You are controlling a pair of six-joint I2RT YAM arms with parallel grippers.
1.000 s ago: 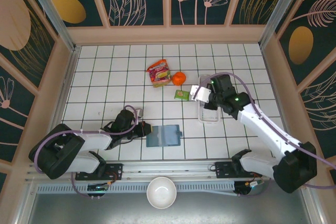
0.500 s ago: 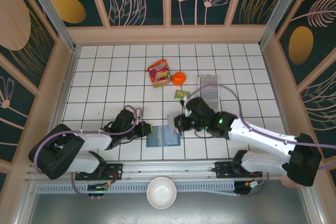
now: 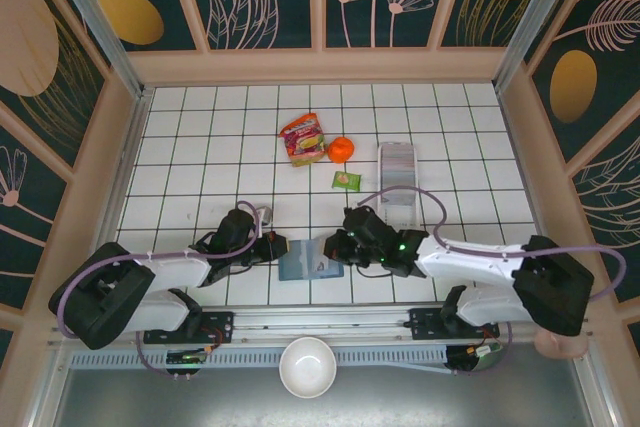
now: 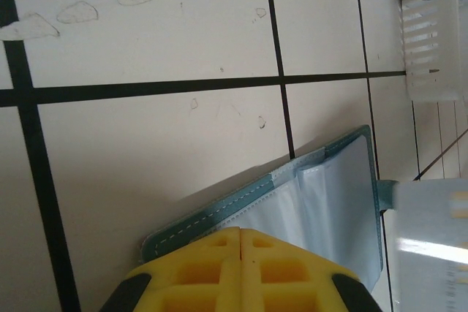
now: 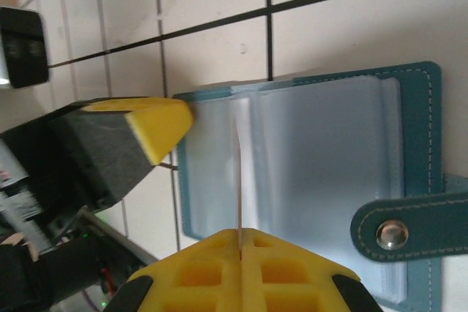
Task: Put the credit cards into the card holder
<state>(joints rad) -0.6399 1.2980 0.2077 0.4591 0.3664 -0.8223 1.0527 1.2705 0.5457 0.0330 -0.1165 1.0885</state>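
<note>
White tiled table [image 3: 200, 147]: the open card holder [image 3: 305, 259], likely light and floppy, is pinned at its edge by the closed left gripper [image 4: 240, 233]. The right gripper [image 5: 240, 233] pinches a stiff credit card [image 4: 428, 217].

- card holder [image 3: 300, 262]: dark teal case, lying open and flat on the tiles at the near middle, pale blue-grey clear sleeves facing up, snap tab [image 5: 409, 228] sticking out at one side.
- credit card [image 4: 431, 235]: pale, thin, standing on edge over the open sleeves.

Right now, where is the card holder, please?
Top view: the card holder lies open at front centre, between the left end effector and the right end effector.
</note>
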